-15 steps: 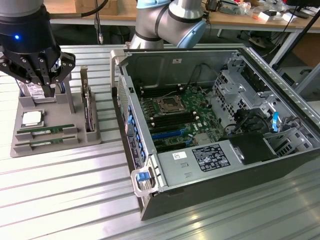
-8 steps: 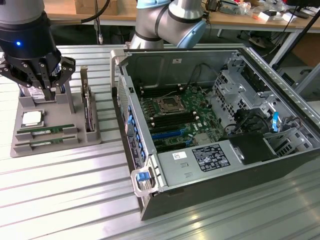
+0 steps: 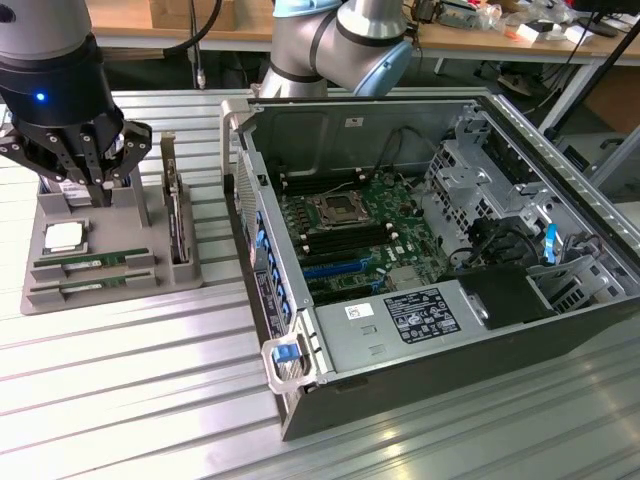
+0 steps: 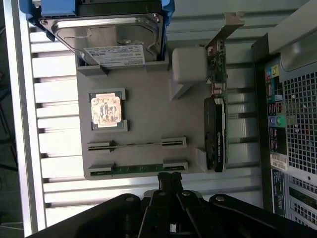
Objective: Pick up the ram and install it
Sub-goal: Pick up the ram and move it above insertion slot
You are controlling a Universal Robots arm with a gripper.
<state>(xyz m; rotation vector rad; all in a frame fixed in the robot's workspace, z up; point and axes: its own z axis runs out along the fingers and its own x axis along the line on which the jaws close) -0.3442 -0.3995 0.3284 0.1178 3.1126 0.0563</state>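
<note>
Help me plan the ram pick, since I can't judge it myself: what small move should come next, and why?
Probably open the end effector. It is shut and holds nothing, while the nearer ram sits on edge in its slot of the gray holder, close to the fingertips. Shut, it could not straddle the thin stick.
</note>
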